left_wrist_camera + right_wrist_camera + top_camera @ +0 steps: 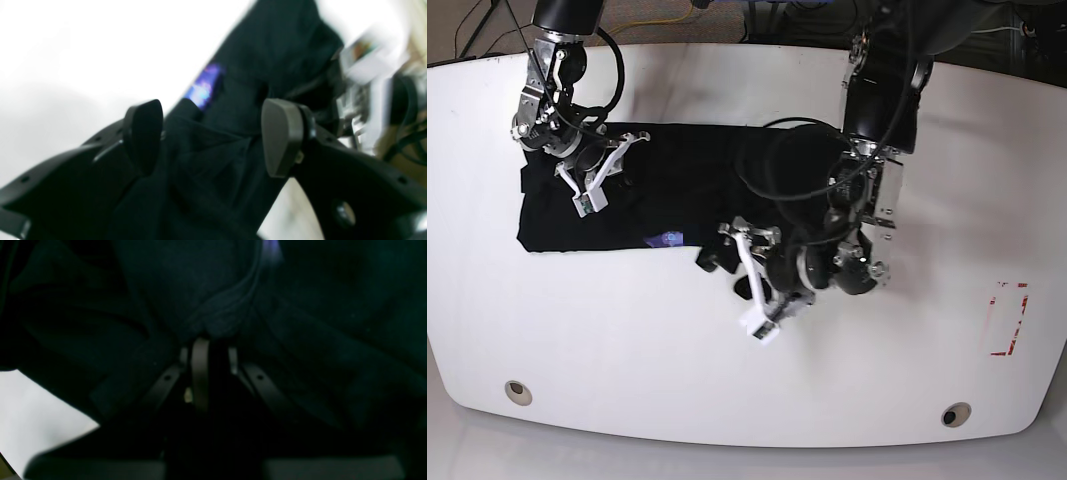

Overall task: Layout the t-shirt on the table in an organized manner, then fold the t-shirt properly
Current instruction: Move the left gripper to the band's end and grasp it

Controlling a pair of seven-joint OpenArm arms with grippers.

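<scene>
The black short-sleeved cloth t-shirt lies on the large glossy white worktop, in its far-left to middle area, bunched into a wide dark band. A small purple patch shows at the near edge of the cloth.

My left pincer is released: its two black pads stand wide apart, with dark folded cloth and the purple patch visible between and beyond them. No cloth is held between the pads. In the base view this pincer sits by the near edge of the t-shirt, near the worktop's middle.

My right pincer is clenched on a fold of the t-shirt; dark cloth fills nearly the whole wrist view. In the base view it sits over the left end of the t-shirt.

A red rectangular marking lies at the right, well apart from the cloth. Two small round holes sit along the near edge.
</scene>
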